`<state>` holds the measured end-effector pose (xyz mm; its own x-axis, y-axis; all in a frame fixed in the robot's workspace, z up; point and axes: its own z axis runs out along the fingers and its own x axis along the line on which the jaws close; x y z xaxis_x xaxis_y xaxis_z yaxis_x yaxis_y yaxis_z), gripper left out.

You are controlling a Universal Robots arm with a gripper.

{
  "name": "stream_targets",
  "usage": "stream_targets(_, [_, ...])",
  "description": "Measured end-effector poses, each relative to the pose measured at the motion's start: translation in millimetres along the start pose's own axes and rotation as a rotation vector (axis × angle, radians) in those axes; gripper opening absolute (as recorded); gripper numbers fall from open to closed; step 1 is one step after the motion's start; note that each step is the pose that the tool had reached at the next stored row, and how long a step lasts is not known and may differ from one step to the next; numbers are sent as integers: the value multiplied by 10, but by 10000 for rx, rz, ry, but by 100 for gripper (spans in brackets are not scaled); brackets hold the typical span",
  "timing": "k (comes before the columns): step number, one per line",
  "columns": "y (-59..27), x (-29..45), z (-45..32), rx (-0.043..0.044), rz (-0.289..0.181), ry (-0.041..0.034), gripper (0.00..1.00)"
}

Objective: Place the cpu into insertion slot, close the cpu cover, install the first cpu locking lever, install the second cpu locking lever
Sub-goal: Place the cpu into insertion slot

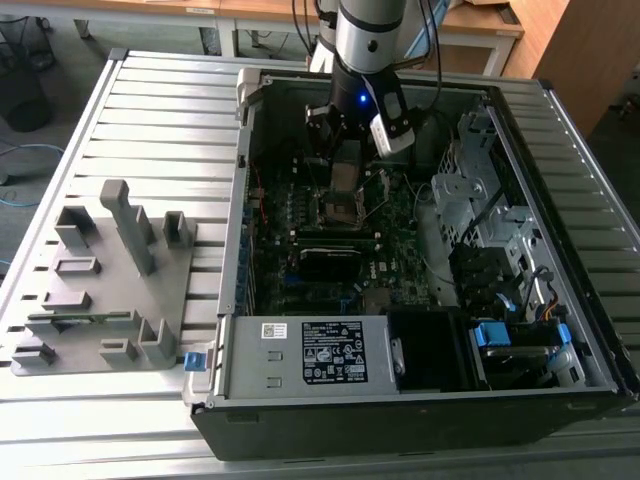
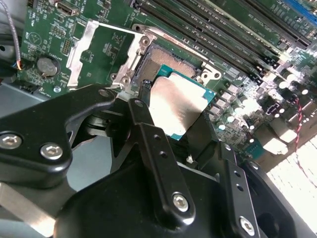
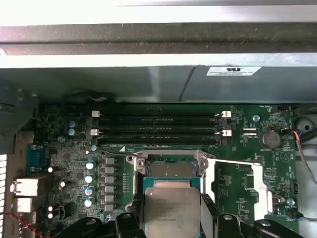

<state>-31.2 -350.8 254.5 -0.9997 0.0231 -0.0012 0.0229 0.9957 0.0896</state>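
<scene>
The black two-fingered gripper (image 1: pixel 345 165) of the arm hangs just above the small square dark insertion slot (image 1: pixel 340 208) with its thin metal rim, inside the open grey metal computer case (image 1: pixel 235 230). Its claw is closed on the small flat square cpu (image 2: pixel 176 104) with the greyish-silver metal top. In the second wrist view one black finger (image 2: pixel 143 96) presses against one edge of the chip, and the other finger is at the opposite edge.

In both wrist views the cpu (image 3: pixel 172 208) is not in the slot (image 3: pixel 170 169). It is held over the near edge of the slot and part of the contact field (image 2: pixel 161 57) is uncovered beyond it. In the second wrist view the chip looks a little tilted against the green circuit board (image 3: pixel 242 173).

The thin square silver metal cpu cover (image 3: pixel 261 181) with the cut-out centre is flipped open. It lies just beside the slot, and the green board shows through its frame (image 2: pixel 81 49).

Long narrow black memory slots (image 3: pixel 156 126) run near the insertion slot, on the side away from the gripper. A round silver coin battery (image 3: pixel 270 138) sits beyond the open cover. A row of small silver capacitors (image 3: pixel 90 178) stands on the slot's other side. Well apart from the slot, outside the case, a grey plastic fixture with upright pegs (image 1: pixel 110 290) lies on the slatted metal table (image 1: pixel 160 110).
</scene>
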Motion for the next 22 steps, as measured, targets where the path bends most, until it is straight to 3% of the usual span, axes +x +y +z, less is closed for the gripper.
stream_targets(5, [-6, 1, 69, 1, 1, 0, 54])
stream_targets(22, [-9, 1, 105, 1, 2, 1, 54])
